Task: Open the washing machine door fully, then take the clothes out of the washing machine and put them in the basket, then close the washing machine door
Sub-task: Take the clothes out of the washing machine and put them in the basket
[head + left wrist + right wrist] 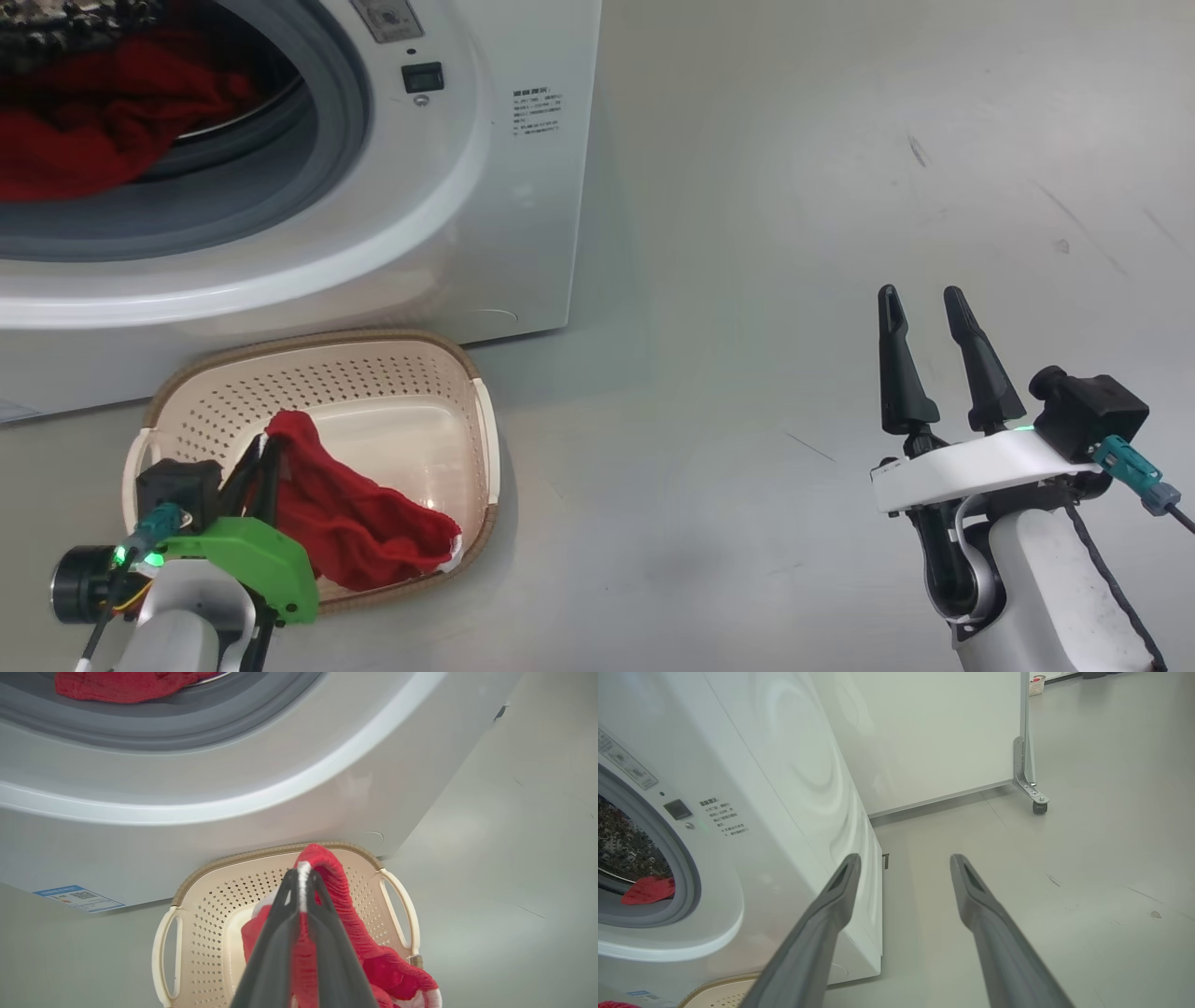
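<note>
Firstly, the white washing machine point(448, 233) stands on the grey floor point(840, 187), and red clothes point(93, 121) lie in the drum behind its round gasketed opening. Just in front of it sits the cream basket point(373, 341). One red garment point(355, 523) with white trim drapes into the basket, its upper fold pinched by the left hand point(302, 875). Well apart, the right hand point(920, 294) hovers over the floor, fingers spread.

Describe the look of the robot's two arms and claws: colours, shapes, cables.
Both claws have two long, tapering dark fingers. The left claw sits on a bright green wrist bracket; the right claw on a white bracket. Each wrist carries a black camera block and a teal connector; a black cable runs down the right arm's pale forearm.
</note>
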